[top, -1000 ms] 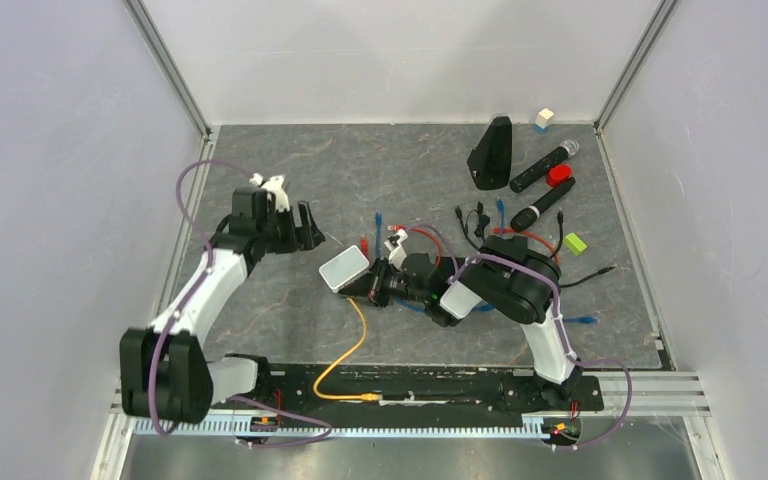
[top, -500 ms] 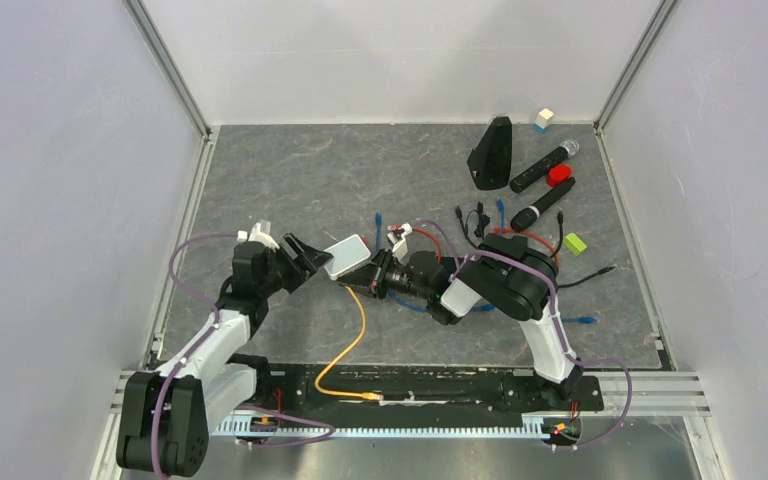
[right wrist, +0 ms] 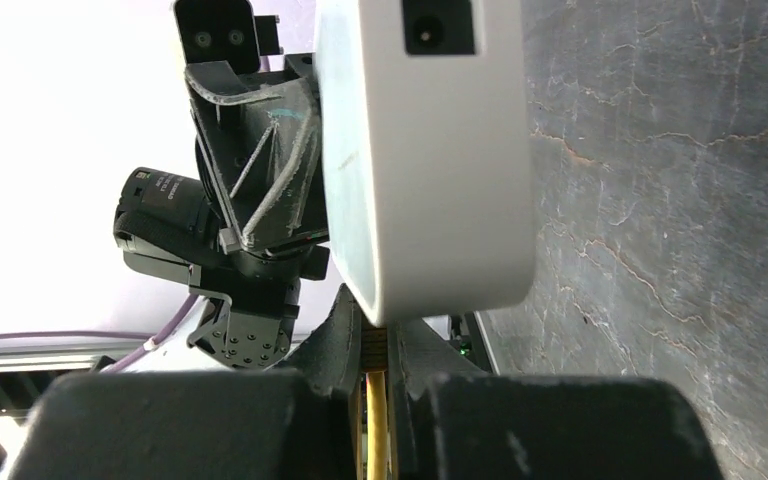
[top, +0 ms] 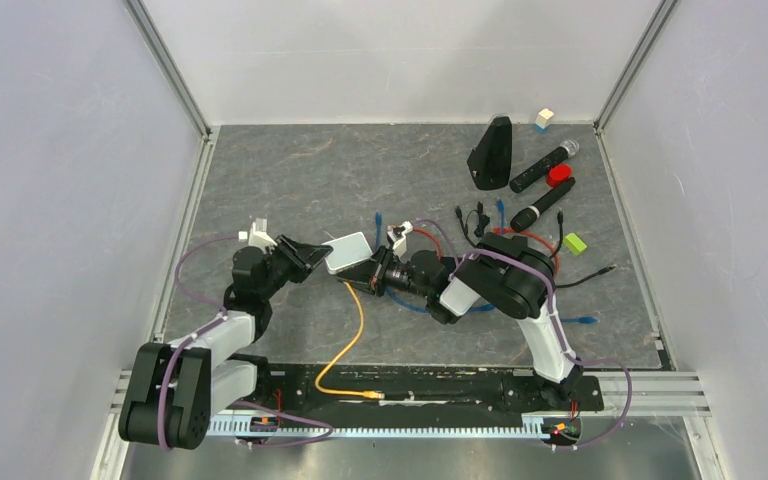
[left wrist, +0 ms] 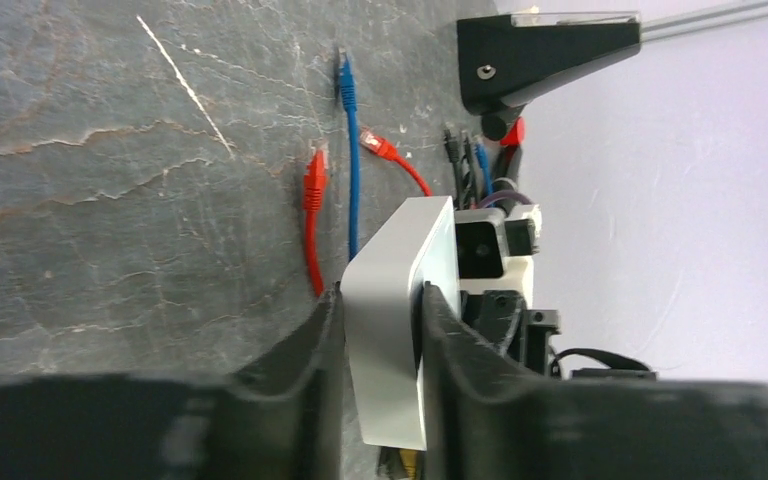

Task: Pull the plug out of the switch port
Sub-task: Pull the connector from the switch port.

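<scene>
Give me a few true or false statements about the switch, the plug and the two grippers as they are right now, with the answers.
1. The left gripper clamps the white switch between its fingers. True.
2. The right gripper is shut on the yellow plug. True.
3. The yellow plug is out of the switch and lies on the mat. False: it sits in the switch's edge, between the right gripper's fingers.
4. The green block lies beside the left arm. False: it lies on the right side of the mat, near the microphones.
5. A red cable lies on the mat next to a blue cable. True.
</scene>
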Robot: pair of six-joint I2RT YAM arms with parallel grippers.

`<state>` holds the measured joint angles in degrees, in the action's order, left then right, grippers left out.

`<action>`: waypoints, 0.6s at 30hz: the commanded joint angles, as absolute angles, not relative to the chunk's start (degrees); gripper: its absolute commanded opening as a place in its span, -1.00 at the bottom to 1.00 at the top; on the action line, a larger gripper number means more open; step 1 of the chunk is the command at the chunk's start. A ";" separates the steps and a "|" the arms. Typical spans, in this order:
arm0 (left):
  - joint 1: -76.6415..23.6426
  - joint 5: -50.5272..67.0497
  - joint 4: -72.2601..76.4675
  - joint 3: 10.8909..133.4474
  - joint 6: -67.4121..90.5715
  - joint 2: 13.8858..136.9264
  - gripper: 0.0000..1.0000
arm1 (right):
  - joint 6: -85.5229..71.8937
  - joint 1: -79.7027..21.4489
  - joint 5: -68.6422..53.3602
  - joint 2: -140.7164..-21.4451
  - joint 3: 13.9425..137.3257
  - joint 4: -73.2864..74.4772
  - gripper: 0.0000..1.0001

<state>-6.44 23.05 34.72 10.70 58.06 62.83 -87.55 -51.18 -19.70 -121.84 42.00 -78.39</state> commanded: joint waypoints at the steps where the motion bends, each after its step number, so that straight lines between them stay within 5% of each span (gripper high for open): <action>1: -6.68 25.36 41.28 11.18 60.62 64.24 -0.61 | -88.66 -51.16 -20.69 -122.94 43.47 -83.58 -1.00; 4: -6.68 24.88 40.91 10.82 61.30 64.79 -0.95 | -88.18 -51.09 -19.44 -122.60 42.34 -83.85 -0.72; 10: -6.68 22.79 38.34 9.76 61.87 63.19 -0.96 | -88.32 -50.49 -16.48 -122.83 41.90 -83.94 0.01; 18: -6.68 18.81 32.59 8.65 61.70 58.34 -0.96 | -90.66 -50.38 -14.23 -124.96 42.68 -87.18 -0.27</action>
<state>-6.50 21.04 34.30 8.73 61.30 60.60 -89.21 -50.78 -16.47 -123.70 41.85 -81.62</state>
